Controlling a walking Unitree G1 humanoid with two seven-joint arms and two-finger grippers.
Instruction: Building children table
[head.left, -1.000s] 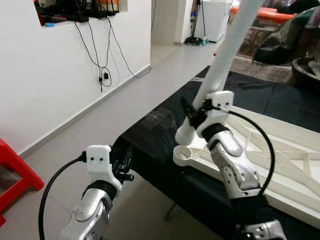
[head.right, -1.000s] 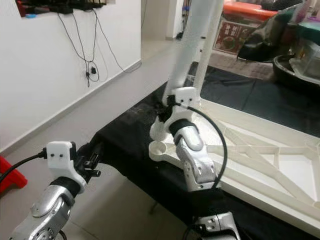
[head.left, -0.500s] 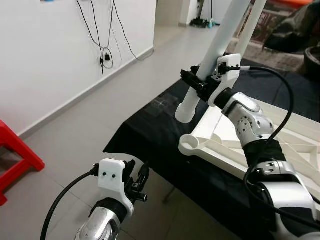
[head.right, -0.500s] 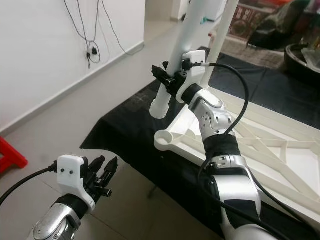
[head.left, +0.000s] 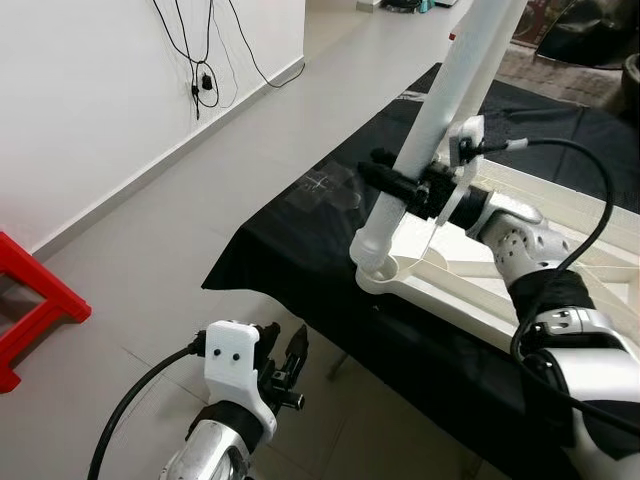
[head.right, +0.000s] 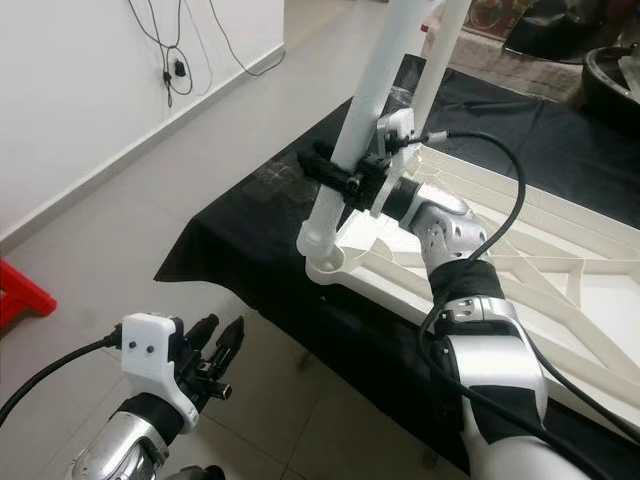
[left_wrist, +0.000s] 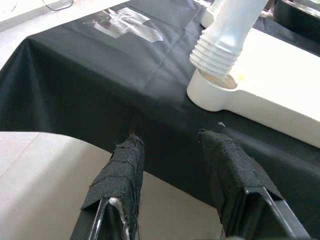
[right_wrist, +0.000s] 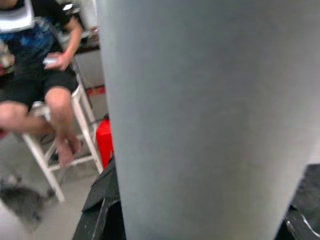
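Left eye view: right pincer (head.left: 400, 187) clenched around long white plastic table leg (head.left: 440, 110), leg tilted, ribbed lower end sitting at round corner socket (left_wrist: 212, 90) of white plastic children's table frame (head.left: 560, 290) lying upside down on black-covered tabletop (head.left: 290, 240). Left pincer (left_wrist: 172, 165) released, over grey floor tiles (head.left: 150, 230), just beside tabletop edge. Red plastic stool (head.left: 35, 310) on floor, well apart

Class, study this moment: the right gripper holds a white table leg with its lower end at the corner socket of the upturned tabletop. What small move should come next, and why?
Probably straighten the white leg and press it down. The right gripper clamps it tilted, its ribbed end resting at the mouth of the corner socket of the tabletop rather than sunk in. The left gripper hangs open beside the table edge.
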